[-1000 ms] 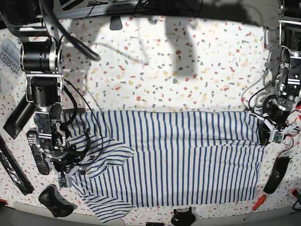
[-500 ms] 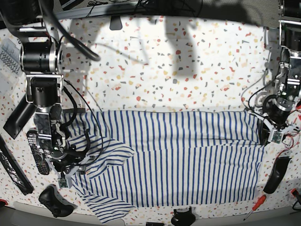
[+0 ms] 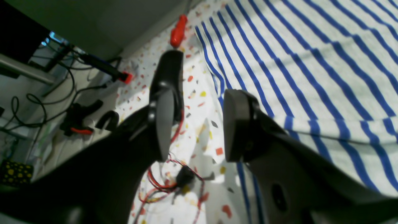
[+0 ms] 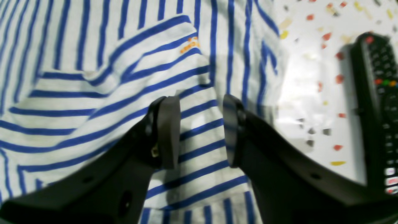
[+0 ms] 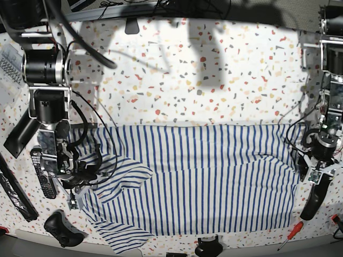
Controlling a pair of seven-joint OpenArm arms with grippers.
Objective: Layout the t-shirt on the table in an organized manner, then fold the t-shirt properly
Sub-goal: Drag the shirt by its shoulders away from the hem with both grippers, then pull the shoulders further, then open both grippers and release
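The t-shirt (image 5: pixel 198 182), white with thin blue stripes, lies spread across the front half of the table (image 5: pixel 214 80). Its near left sleeve is folded over and rumpled. My left gripper (image 5: pixel 317 170) is open and empty, just off the shirt's right edge. In the left wrist view, the left gripper (image 3: pixel 199 124) has speckled table between its jaws, with one finger (image 3: pixel 236 124) at the edge of the shirt (image 3: pixel 311 62). My right gripper (image 5: pixel 75 186) is open over the rumpled left sleeve. In the right wrist view, the right gripper (image 4: pixel 200 130) is just above the striped cloth (image 4: pixel 93 77).
A black remote (image 5: pixel 45 176) lies left of the shirt and also shows in the right wrist view (image 4: pixel 377 109). A black game controller (image 5: pixel 61 227) sits at the front left. A red screwdriver (image 5: pixel 292 231), a black handle (image 5: pixel 315 198) and red wires (image 3: pixel 168 183) lie beside the shirt's right edge.
My left gripper has moved away from the shirt's right edge, to the right and toward the table's front. The right gripper shifted slightly over the sleeve.
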